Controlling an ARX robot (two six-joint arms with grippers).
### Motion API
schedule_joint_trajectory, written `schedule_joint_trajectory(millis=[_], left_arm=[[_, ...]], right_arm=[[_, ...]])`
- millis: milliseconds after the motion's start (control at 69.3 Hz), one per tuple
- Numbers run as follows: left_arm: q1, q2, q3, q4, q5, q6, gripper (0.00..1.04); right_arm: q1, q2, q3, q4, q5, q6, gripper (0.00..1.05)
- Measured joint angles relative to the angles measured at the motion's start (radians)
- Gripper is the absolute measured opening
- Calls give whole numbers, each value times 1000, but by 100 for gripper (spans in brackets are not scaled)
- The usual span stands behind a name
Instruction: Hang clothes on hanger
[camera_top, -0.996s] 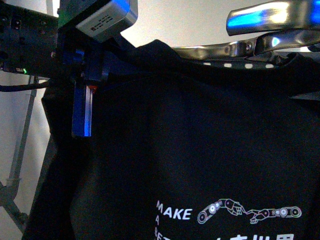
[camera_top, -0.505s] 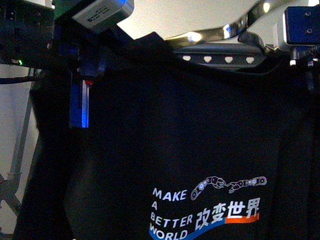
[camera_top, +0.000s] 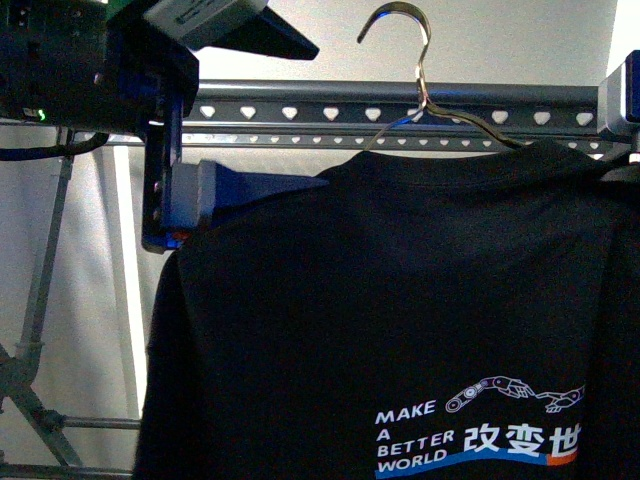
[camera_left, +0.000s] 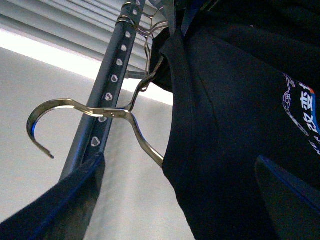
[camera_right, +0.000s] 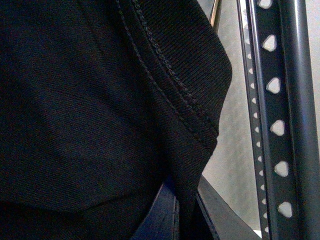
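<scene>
Left gripper: fingers spread wide and clamping nothing. The shirt's shoulder edge lies in the gap between them. From the front, one blue finger runs in at the shirt's left shoulder. Whether it bears any weight, cannot tell.

Right gripper: only a narrow gap, with a stitched fold of black fabric running down into it. Looks pinched. In the front view only a corner of this gripper shows, at the right edge beside the shirt's other shoulder.

T-shirt: black, hanging full length with the print side toward the camera. It fills most of the front view, in front of the rack and just below rail level. Shoulders are spread over a wire hanger.

Rack rail: dark grey and horizontal, spanning the front view behind the shirt's collar, with a row of small heart-shaped holes along it. Grey legs show at the left, with a diagonal brace low down.

Wire hanger: bare metal. Its neck crosses in front of the rail. The hook rises above the rail's top edge and is not seated on it. The left wrist view shows the hook's curve hanging free beside the rail.

Print: white "MAKE A BETTER WORLD" low on the shirt, with Chinese characters beside it cut off at the right edge. A robot-arm graphic sits above and a blue-orange stripe below.
</scene>
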Motion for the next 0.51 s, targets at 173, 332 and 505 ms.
schedule_joint_trajectory(millis=[173,332,505], left_arm=[[29,-37,-35,324,-457,-1113,98],[83,-45,19,304,-606,-1586,98],[120,-35,118,63,-881,-1705,98]], right_arm=[[-46,-13,-55,15,9,184,4],[-71,-68,-98,-37,22,341,4],[-74,-165,-142,-106,178,473,4]])
